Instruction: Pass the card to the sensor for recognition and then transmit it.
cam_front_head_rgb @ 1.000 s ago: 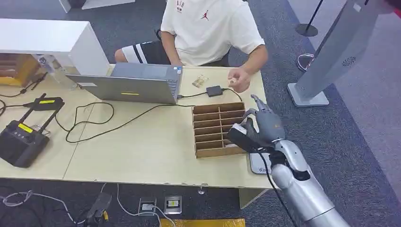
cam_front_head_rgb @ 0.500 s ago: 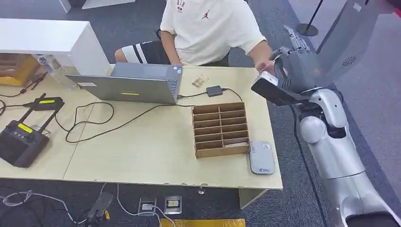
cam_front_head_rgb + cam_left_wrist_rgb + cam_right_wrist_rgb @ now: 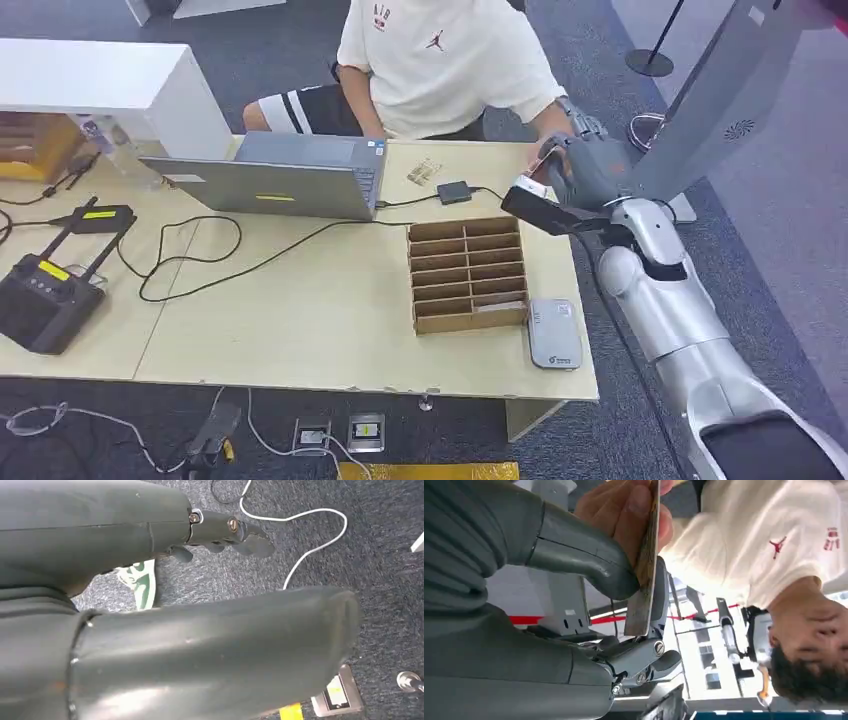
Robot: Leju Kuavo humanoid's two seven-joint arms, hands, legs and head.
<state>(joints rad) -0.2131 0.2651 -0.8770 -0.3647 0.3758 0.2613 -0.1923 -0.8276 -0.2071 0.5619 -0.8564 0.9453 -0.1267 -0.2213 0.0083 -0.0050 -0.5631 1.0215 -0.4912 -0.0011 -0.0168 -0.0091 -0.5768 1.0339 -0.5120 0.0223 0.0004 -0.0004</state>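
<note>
My right hand (image 3: 586, 170) is raised over the table's far right corner, in front of the seated person (image 3: 440, 60). In the right wrist view its thumb (image 3: 589, 565) and fingers pinch a thin tan card (image 3: 644, 580) on edge. The person's hand (image 3: 624, 505) also grips the card's far end. The grey card sensor (image 3: 553, 333) lies flat on the table's near right corner, well nearer the camera than my hand. My left hand (image 3: 220, 532) hangs over the carpet and holds nothing, its fingers apart from the thumb.
A wooden slotted organiser (image 3: 466, 273) stands beside the sensor. A laptop (image 3: 270, 180), a black adapter (image 3: 453, 192) with cables and black controllers (image 3: 45, 295) lie on the table (image 3: 300, 320). A grey kiosk (image 3: 700, 120) stands to the right.
My right hand lifted from beside the organiser to the far right corner with the card, then dipped slightly left toward the person, whose hand now grips the card.
</note>
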